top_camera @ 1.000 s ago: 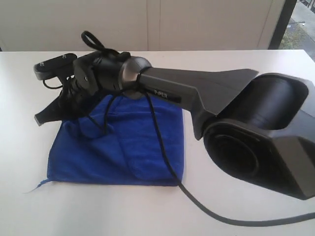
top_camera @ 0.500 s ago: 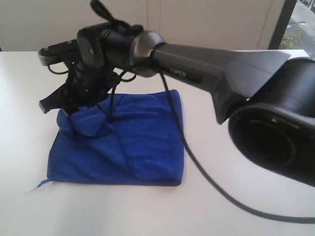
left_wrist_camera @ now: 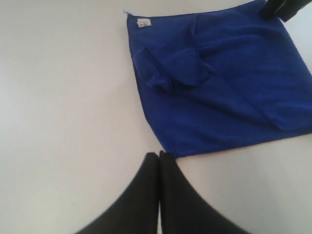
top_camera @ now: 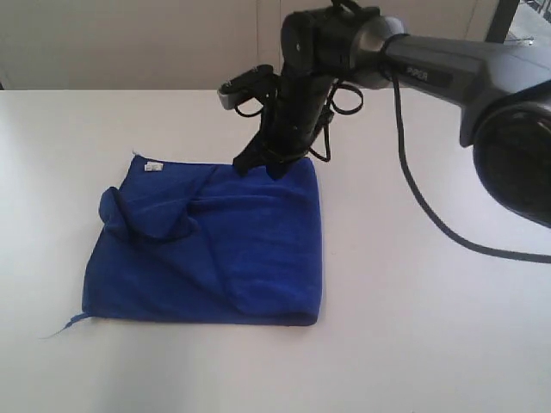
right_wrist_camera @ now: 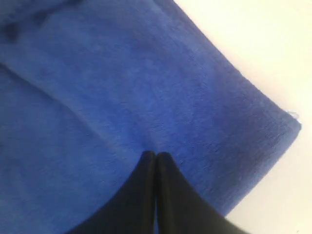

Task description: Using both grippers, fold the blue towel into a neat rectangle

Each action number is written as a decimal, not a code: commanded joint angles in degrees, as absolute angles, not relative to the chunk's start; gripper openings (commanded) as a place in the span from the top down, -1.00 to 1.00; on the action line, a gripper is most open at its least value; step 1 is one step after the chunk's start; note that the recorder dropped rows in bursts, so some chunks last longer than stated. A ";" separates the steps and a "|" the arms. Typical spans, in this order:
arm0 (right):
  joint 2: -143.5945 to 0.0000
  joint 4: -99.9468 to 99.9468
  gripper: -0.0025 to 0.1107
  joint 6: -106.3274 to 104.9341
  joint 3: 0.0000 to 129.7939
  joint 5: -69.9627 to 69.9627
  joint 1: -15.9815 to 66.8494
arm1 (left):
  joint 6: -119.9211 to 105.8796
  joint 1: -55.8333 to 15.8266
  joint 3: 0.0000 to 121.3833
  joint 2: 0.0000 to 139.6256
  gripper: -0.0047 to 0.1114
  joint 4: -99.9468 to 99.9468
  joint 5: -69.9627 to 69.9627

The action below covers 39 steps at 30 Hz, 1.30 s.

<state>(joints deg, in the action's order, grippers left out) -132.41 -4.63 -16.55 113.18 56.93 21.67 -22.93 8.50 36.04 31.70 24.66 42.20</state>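
The blue towel (top_camera: 232,249) lies on the white table (top_camera: 413,344), roughly square, with a rumpled flap (top_camera: 146,215) turned over on its left part and a white label (top_camera: 153,167) at the far left corner. My right gripper (top_camera: 256,165) points down at the towel's far edge, shut, with no cloth seen between its fingers; in the right wrist view its tips (right_wrist_camera: 156,155) rest over the blue towel (right_wrist_camera: 122,87). My left gripper (left_wrist_camera: 159,155) is shut and empty, held high, well away from the towel (left_wrist_camera: 229,87). It is out of the exterior view.
The right arm's black cable (top_camera: 430,215) loops down over the table to the right of the towel, beside the bulky black arm base (top_camera: 516,146). A loose thread (top_camera: 65,327) trails from the towel's near left corner. A pale wall stands behind the table.
My right arm swung from over the towel's left side up and right to its far edge. Its jaws opened briefly and shut again. The lifted flap now lies on the towel.
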 commanded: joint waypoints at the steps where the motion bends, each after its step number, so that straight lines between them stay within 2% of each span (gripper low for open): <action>1: -135.57 -2.95 0.96 -17.68 112.52 51.09 19.56 | -22.91 8.57 35.74 31.31 0.92 25.24 42.96; 10: -139.58 -2.58 0.96 -14.37 112.52 45.52 16.23 | -22.91 8.57 35.74 31.31 0.92 25.24 42.96; 23: -140.65 4.65 0.96 4.19 112.52 69.96 12.05 | -22.91 8.57 35.74 31.31 0.92 25.24 42.96; 27: -140.34 4.76 0.96 4.50 112.17 69.96 12.05 | -22.91 8.57 35.74 31.31 0.92 25.24 42.96; 39: -132.63 4.50 0.96 4.65 97.31 69.96 12.29 | -22.91 8.57 35.74 31.31 0.92 25.24 42.96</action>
<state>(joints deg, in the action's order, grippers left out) -132.33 4.38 5.22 102.59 65.60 12.65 -22.93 8.50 36.04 31.70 24.66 42.20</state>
